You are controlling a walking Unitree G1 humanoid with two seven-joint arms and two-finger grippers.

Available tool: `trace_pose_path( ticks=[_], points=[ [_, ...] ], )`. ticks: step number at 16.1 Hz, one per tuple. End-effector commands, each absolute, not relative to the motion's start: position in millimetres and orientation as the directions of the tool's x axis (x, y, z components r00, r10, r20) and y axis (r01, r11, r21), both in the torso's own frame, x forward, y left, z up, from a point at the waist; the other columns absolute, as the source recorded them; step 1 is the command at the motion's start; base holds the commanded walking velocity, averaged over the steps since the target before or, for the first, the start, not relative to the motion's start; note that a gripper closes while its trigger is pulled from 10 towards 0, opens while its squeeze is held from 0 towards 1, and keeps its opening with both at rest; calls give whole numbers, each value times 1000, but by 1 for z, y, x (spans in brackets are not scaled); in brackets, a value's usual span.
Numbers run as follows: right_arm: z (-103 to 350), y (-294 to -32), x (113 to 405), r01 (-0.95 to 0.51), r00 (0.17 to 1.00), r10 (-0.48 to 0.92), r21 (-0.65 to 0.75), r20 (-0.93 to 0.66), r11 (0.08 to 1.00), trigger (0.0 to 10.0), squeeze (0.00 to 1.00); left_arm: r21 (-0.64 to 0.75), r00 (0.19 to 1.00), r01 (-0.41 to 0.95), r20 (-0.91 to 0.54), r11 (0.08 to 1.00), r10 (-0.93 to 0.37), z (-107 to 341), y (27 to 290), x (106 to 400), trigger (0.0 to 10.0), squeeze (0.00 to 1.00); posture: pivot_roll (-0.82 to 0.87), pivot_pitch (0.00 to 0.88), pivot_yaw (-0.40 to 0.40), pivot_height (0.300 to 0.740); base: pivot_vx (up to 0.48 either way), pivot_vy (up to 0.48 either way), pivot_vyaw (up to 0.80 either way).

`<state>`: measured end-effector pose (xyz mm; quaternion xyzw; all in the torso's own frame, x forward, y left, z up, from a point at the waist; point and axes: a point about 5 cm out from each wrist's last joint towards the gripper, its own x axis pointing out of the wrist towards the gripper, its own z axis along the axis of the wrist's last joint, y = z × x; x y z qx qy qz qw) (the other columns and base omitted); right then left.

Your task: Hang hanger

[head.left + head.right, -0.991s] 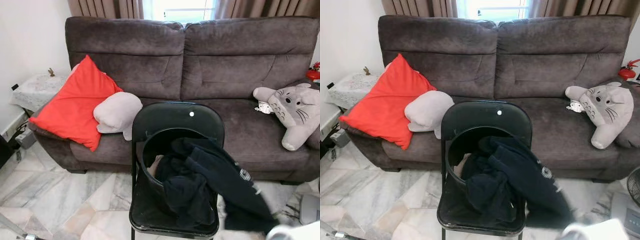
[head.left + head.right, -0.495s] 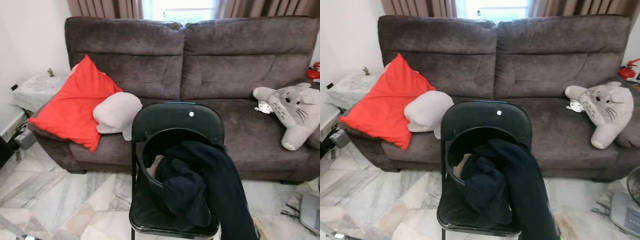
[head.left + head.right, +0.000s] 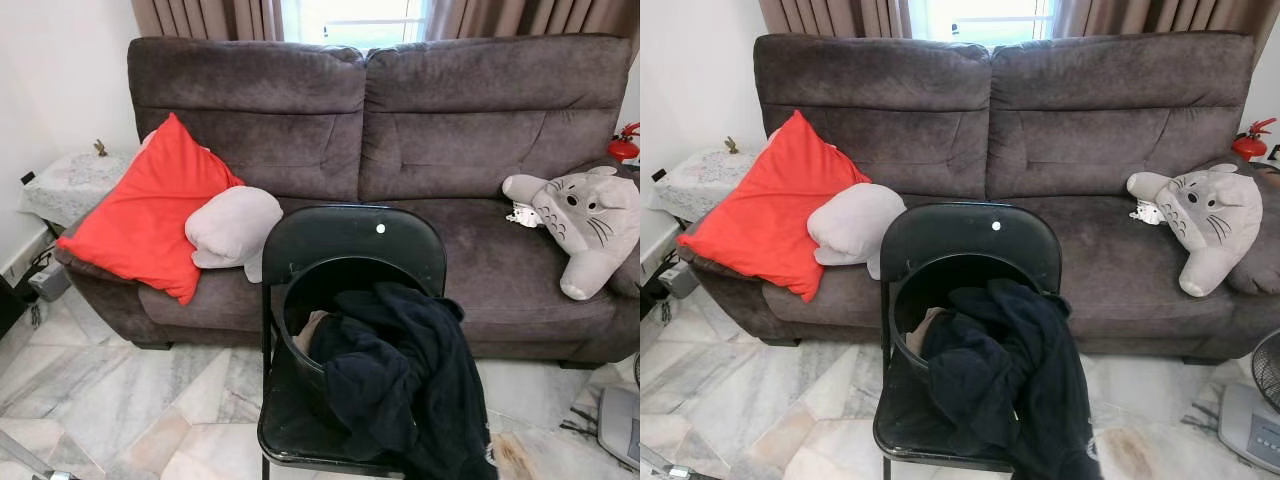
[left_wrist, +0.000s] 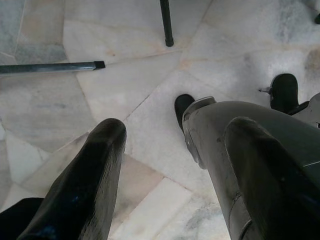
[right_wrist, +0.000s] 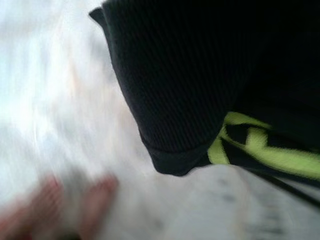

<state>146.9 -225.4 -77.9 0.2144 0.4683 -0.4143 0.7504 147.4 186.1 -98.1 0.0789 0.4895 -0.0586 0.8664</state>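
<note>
Hanger: not discernible. Dark garment [image 3: 400,385] spilling from black basket [image 3: 300,320] on folding chair [image 3: 350,240], lower centre. Left tool [image 4: 170,170] gaping empty, pointing floorward. Right tool: state untellable, facing ribbed cuff [image 5: 175,100].

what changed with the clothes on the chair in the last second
The dark garment was stretched out to the robot's right a second ago, then hung straight down the chair front; now it lies bunched over the bucket rim and seat edge. Chair, bucket, sofa, red cushion and plush toy stayed put.
</note>
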Motion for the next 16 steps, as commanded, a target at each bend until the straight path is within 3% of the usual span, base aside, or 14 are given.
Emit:
trace_pose_path(
  ticks=[1,2,4,7,8,9,12,16],
  points=[
    [-69,-226,164,768,372,-443,2,-816,641,4941,0,85,493,170,-870,982,-10,-100,190,143,10000,0,-5,13,30,740,0,0,0],
    [-65,-226,171,761,436,-443,58,-783,647,10000,0,87,495,165,-869,982,-7,-100,190,143,10000,0,-10,14,31,740,0,0,0],
    [-61,-227,179,711,508,-440,73,-741,699,10000,0,92,491,174,-871,981,-6,-100,191,142,10000,0,-16,17,34,740,0,0,0],
    [-13,-235,199,591,729,-547,-25,-411,807,10000,0,92,494,171,-869,981,-5,-99,191,143,10000,0,-11,17,32,740,0,0,0],
    [1,-236,201,585,757,-567,-52,-324,810,10000,0,92,495,171,-869,981,-4,-99,192,143,10000,0,-14,17,32,740,0,0,0],
    [18,-239,200,599,768,-597,-69,-231,798,10000,0,93,496,172,-868,981,-4,-99,192,143,10000,0,-15,17,33,740,0,0,0],
    [36,-241,188,621,762,-631,-110,-144,776,10000,0,94,496,173,-868,980,-4,-99,192,143,10000,0,-15,17,31,740,0,0,0],
    [48,-229,187,559,809,-579,-175,-97,810,10000,0,97,496,173,-868,980,-2,-100,192,142,10000,0,-10,18,30,740,0,0,742]
  ],
)
